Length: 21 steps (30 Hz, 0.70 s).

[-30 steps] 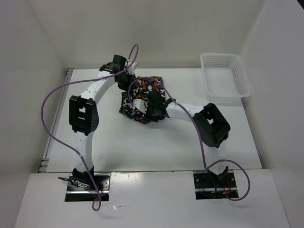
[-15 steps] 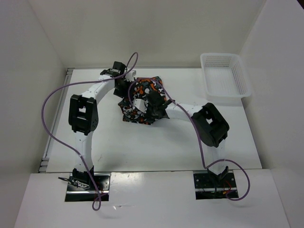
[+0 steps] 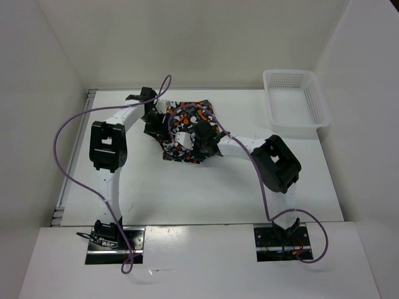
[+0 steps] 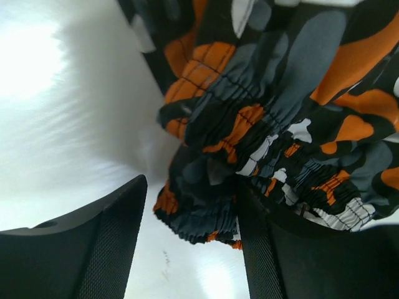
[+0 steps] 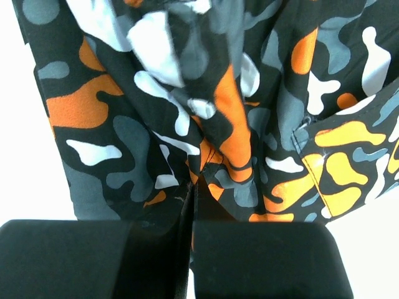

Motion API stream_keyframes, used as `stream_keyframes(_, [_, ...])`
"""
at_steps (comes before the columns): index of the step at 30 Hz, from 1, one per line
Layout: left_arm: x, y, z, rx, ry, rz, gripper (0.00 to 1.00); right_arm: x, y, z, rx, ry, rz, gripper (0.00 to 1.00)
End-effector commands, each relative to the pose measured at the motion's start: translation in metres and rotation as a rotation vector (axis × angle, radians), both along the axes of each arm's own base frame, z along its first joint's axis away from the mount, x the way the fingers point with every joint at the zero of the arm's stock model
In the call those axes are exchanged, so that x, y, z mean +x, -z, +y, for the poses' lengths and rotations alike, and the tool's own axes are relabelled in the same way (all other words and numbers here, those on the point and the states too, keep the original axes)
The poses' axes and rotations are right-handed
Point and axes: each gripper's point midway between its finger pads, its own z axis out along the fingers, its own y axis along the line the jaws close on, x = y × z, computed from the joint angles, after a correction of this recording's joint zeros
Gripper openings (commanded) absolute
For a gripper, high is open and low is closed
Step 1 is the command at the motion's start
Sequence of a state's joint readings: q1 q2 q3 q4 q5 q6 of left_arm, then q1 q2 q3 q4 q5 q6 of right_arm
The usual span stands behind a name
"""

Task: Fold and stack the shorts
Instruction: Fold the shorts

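One shorts (image 3: 196, 113) heap, middle hidden under right arm (image 3: 240, 144): right jaws clamp fold, left jaws apart astride waistband.

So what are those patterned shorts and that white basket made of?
The shorts look like thin, matte woven fabric: they crease softly and gather along an elastic band. The basket seems rigid white plastic, judging by its moulded mesh walls.
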<state>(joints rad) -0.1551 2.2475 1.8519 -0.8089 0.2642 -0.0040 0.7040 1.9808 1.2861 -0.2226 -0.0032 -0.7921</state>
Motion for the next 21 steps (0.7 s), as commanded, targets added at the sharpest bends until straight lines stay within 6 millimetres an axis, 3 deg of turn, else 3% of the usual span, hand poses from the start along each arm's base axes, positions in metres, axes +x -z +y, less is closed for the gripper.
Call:
stream_keyframes(1, [-0.012,-0.002,-0.02,-0.1,0.043,0.047,0.66,0.009,-0.019,0.002,0.015,-0.012,-0.059,0.0])
stream_keyframes(2, [-0.011,-0.002,-0.024,-0.12,0.049,0.052,0.63,0.009,-0.019,0.002,0.015,-0.012,-0.059,0.0])
stream_keyframes(5, [-0.013,0.014,-0.024,-0.115,0.046,0.089,0.3,0.01,-0.02,0.0,0.004,-0.014,-0.069,0.0])
stream_keyframes(6, [-0.003,0.004,-0.025,-0.12,0.048,0.055,0.18,0.011,-0.025,0.001,0.011,-0.014,-0.077,0.0])
stream_keyframes(8, [-0.002,0.002,-0.025,-0.118,0.048,0.064,0.0,0.014,-0.027,-0.001,-0.001,-0.011,-0.098,0.0])
stream_keyframes(12, [0.026,-0.053,-0.028,-0.131,0.055,-0.094,0.0,0.015,-0.047,-0.001,0.005,-0.035,-0.137,0.0])
stream_keyframes(13, [0.038,-0.075,-0.029,-0.13,0.054,-0.16,0.0,0.016,-0.057,-0.001,0.01,-0.045,-0.16,0.0])
stream_keyframes(17, [0.055,-0.118,-0.038,-0.128,0.07,-0.283,0.0,0.004,-0.07,-0.006,0.0,-0.118,-0.178,0.0])
stream_keyframes(18, [0.057,-0.117,-0.044,-0.123,0.079,-0.293,0.0,0.0,-0.073,-0.006,0.004,-0.144,-0.183,0.0])
stream_keyframes(21, [0.069,-0.087,-0.048,-0.092,0.076,-0.266,0.0,-0.017,-0.076,-0.009,0.0,-0.245,-0.187,0.0])
